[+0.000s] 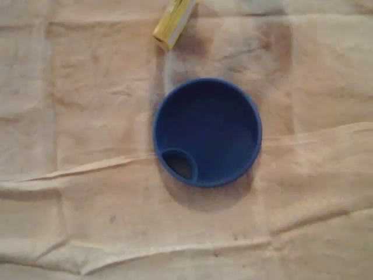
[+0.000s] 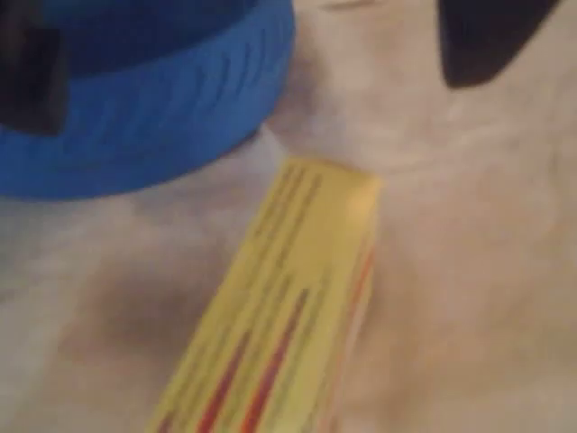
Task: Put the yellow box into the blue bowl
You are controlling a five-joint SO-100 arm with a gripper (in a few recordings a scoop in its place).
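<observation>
The blue bowl [image 1: 207, 132] stands on the cloth in the middle of the overhead view, with a small round pocket [image 1: 179, 164] inside its lower-left rim. The yellow box [image 1: 173, 22] lies flat above it at the top edge, partly cut off by the frame. In the wrist view the yellow box [image 2: 279, 316], printed with red lines, stretches from the centre down to the bottom edge, and the bowl's wall [image 2: 153, 117] rises just beyond its far end. My gripper [image 2: 248, 99] hangs open above the box, its dark fingers [image 2: 482, 41] spread wide with nothing held between them.
A wrinkled beige cloth [image 1: 87, 192] covers the whole table, with raised folds running across the lower half of the overhead view. Bare cloth lies to the left, right and below the bowl.
</observation>
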